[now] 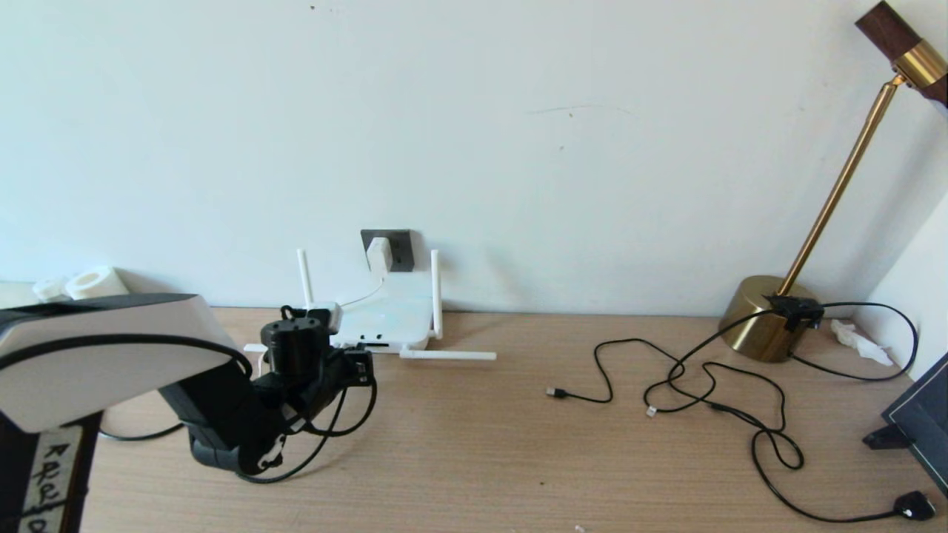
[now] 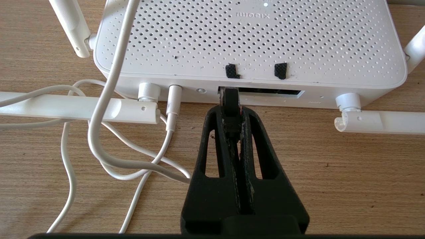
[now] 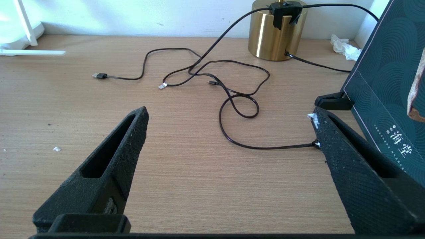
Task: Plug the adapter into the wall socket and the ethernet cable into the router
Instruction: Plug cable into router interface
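At the router's [image 2: 252, 43] port edge, my left end effector [image 2: 231, 99] is clenched on the ethernet cable's [image 1: 337, 418] plug, level with the slot for a straight push. Adapter [image 1: 379, 256] sits in the socket [image 1: 400, 248]. Right end effector [image 3: 229, 126] rests released.

A brass lamp [image 1: 770, 314], thin black cables [image 1: 711, 385] and a dark box [image 3: 388, 83] share the desk [image 1: 474, 444].

router [image 1: 385, 322] below wall socket [image 1: 396, 248], lamp [image 1: 763, 318] right
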Robot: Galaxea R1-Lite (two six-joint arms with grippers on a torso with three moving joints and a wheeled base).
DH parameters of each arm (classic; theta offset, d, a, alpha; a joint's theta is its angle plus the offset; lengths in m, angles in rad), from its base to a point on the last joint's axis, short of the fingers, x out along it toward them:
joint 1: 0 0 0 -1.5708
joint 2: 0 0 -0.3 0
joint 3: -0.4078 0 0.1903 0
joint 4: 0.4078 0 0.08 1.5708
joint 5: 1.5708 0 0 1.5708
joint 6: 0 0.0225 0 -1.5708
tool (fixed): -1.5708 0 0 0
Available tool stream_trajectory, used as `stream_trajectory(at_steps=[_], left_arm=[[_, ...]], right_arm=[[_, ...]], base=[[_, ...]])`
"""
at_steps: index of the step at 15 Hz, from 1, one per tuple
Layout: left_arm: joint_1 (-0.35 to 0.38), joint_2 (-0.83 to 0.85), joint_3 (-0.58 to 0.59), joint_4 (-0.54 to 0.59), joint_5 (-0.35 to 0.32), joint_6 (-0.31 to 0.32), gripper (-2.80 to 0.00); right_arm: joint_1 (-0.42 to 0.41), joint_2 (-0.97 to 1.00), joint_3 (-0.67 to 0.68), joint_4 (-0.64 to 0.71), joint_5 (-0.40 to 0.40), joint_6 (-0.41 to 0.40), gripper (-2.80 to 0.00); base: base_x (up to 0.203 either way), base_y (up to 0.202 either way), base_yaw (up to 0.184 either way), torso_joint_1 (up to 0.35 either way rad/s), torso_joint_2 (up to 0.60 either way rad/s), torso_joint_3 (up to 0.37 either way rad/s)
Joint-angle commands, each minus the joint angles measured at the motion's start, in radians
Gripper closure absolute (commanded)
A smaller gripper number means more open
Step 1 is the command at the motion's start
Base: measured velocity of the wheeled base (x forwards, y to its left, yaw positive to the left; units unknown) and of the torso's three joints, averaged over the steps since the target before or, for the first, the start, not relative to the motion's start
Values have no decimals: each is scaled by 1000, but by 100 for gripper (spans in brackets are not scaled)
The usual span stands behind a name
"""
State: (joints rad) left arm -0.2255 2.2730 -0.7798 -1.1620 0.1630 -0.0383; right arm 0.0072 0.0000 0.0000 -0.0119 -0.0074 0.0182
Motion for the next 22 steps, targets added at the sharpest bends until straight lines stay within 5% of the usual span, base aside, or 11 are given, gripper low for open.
stream_trajectory(at_steps=[1, 22], left_arm=[[1, 2, -3, -7, 1, 0, 0], [14, 30, -61, 25, -7, 1, 0]], right_arm=[[0, 2, 0, 0, 0, 0, -280], [0, 2, 0, 0, 0, 0, -280]], base=[[0, 0, 0, 0, 0, 0], [0, 0, 0, 0, 0, 0]])
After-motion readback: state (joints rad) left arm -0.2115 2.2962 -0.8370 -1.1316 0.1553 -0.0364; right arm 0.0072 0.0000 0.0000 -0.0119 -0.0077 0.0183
